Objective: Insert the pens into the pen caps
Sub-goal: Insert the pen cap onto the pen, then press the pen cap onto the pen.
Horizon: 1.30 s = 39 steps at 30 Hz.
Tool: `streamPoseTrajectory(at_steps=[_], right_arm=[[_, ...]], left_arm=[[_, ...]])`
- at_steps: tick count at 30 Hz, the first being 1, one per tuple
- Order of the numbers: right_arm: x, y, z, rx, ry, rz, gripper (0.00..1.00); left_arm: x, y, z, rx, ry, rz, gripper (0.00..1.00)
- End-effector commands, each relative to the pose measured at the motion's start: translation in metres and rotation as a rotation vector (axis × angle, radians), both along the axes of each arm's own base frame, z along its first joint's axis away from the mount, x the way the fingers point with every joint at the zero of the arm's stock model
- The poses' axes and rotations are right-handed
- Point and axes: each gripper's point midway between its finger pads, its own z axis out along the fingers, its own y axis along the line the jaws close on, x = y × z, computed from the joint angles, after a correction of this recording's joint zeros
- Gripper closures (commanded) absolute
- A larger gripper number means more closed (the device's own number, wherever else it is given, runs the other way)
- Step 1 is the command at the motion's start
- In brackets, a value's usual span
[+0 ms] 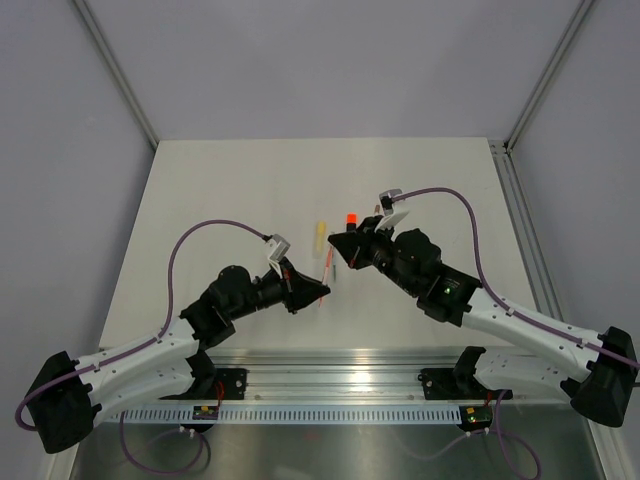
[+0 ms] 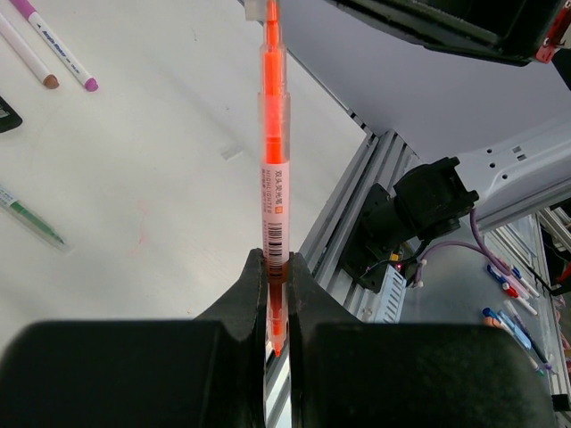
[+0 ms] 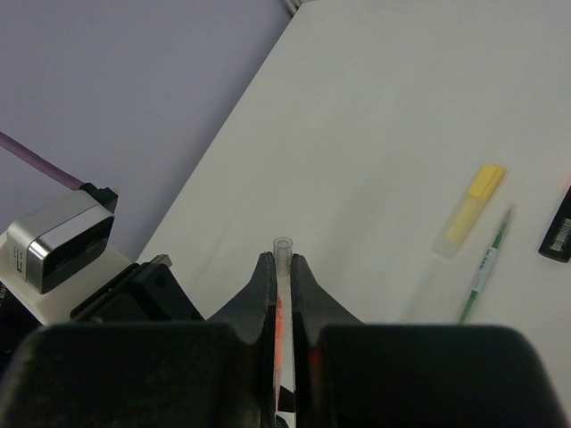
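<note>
Two grippers meet nose to nose above the white tabletop (image 1: 230, 190).

The left gripper (image 2: 275, 272) has its jaws pinched tight on the lower end of the thin translucent orange-red pen (image 2: 274, 152). The barcode label shows just above the fingers. The pen is held clear of the table, its far end running up under the black body of the right arm (image 2: 446, 27).

The right gripper (image 3: 279, 267) has its jaws closed on a small clear tubular cap (image 3: 284, 244), whose open mouth pokes out past the fingertips. Orange shows between the fingers behind it. Cannot tell whether the pen is seated in the cap.

Around the orange-red pen:
- pale yellow highlighter (image 1: 320, 235) lying on the table just beyond its far end
- bright orange cap (image 1: 350, 218) near, a little further out
- thin green pen (image 3: 486, 263) beside the highlighter
- black labelled barrel (image 3: 558, 227) at the frame edge
- two white pens, pink-tipped (image 2: 62, 58) and brown-tipped (image 2: 27, 53), well off to its left
- small whitish scrap (image 2: 232, 153) just left of it
- aluminium rail (image 2: 357, 205) to its right
</note>
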Motion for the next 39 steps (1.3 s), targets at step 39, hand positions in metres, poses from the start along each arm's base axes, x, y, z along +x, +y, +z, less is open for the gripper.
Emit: streamPoseTrajectory(at_steps=[39], right_arm=[[-0.093,0.005,-0.071,-0.144,0.142,0.220,1.00]], left_arm=[[-0.005,-0.011,0.080,-0.212,-0.075,-0.045,1.00]])
